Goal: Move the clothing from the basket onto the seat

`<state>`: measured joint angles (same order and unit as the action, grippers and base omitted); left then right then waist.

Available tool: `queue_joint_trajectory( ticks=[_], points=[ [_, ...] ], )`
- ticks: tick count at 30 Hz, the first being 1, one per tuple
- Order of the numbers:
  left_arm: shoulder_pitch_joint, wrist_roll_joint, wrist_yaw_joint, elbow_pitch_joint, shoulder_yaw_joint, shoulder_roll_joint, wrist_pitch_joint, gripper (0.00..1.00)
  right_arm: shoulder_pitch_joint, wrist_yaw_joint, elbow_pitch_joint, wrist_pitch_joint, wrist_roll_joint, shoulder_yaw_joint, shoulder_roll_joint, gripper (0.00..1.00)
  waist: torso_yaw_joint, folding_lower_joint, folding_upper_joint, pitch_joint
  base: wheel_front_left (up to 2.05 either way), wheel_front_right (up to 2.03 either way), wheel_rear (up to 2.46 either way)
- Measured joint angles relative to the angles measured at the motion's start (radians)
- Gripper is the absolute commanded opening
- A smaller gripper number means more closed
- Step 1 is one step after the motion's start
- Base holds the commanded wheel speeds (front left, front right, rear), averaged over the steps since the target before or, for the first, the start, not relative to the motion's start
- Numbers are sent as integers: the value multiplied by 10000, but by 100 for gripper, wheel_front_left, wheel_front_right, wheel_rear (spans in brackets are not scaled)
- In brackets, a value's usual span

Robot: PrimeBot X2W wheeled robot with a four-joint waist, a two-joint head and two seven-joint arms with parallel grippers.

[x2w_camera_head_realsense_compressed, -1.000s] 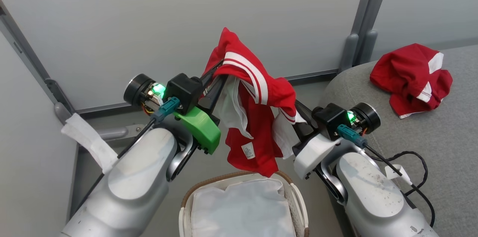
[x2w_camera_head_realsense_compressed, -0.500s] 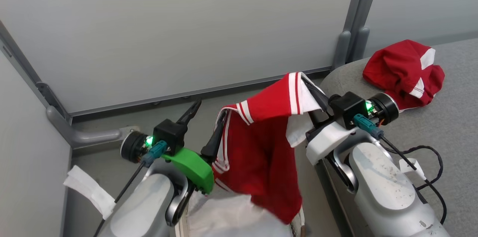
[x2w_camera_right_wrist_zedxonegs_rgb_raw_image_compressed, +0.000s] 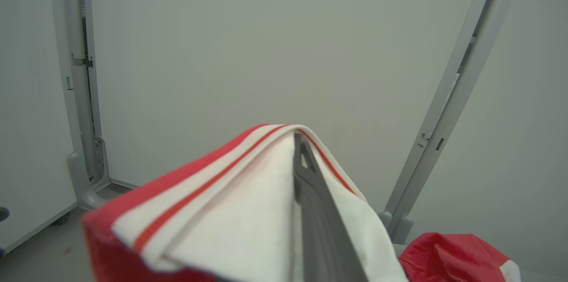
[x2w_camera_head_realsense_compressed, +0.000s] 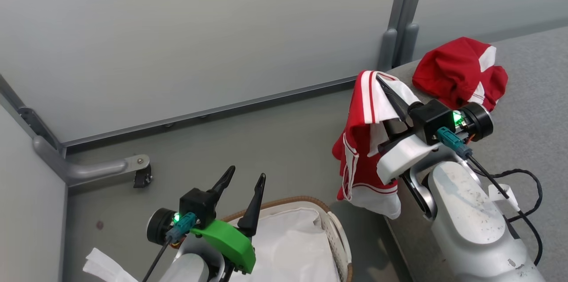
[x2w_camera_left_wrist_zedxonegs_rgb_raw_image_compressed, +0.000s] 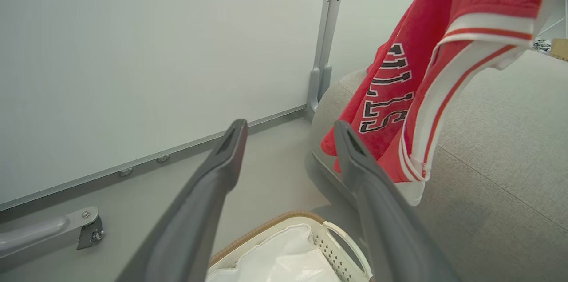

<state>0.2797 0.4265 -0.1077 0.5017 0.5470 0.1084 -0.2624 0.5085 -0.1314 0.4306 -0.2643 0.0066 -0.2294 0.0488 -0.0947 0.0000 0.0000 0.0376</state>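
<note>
Red lettered garment (x2w_camera_head_realsense_compressed: 355,162), seemingly soft, light and limp, hangs from the right pincer (x2w_camera_head_realsense_compressed: 381,80), clenched on its striped hem at the seat (x2w_camera_head_realsense_compressed: 528,95) edge; a bunched fold should grip best; left pincer (x2w_camera_head_realsense_compressed: 246,175) released above the basket (x2w_camera_head_realsense_compressed: 284,202).

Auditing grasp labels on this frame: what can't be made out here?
Right wrist view: a white fold of the held garment covers one finger of the right gripper, so pinch versus drape is unclear.
Left wrist view: a fold hides the first letters of the lettering.
Head view: the bottom edge cuts off the near half of the basket, and the left gripper covers part.
Head view: the other garment lies bunched on the seat, its underside hidden.
</note>
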Motion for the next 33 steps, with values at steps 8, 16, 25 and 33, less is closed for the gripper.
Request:
queue_joint_trajectory(
  ticks=[8, 16, 25, 33],
  points=[
    [-266, -355, -153, -109, -372, -261, -2, 100, 234, 0, -71, 2, -378, 545, -2, 0, -681, 0, 0, -112, 0, 0, 0],
    [-330, -602, -198, -226, -593, -422, -2, 100, 571, 0, -163, 0, -941, 1172, 2, 0, -1768, 0, 0, -335, 0, 0, 0],
    [-278, -794, -203, -339, -610, -541, -15, 100, 1020, 0, -171, 2, -1522, 1739, 15, 0, -3114, 0, 0, -760, 0, 0, 0],
    [40, -949, -213, -416, -370, -560, -15, 100, 1490, 0, -102, 2, -2025, 2278, 27, 0, -3610, 0, 0, -1555, 0, 0, 0]
  ],
)
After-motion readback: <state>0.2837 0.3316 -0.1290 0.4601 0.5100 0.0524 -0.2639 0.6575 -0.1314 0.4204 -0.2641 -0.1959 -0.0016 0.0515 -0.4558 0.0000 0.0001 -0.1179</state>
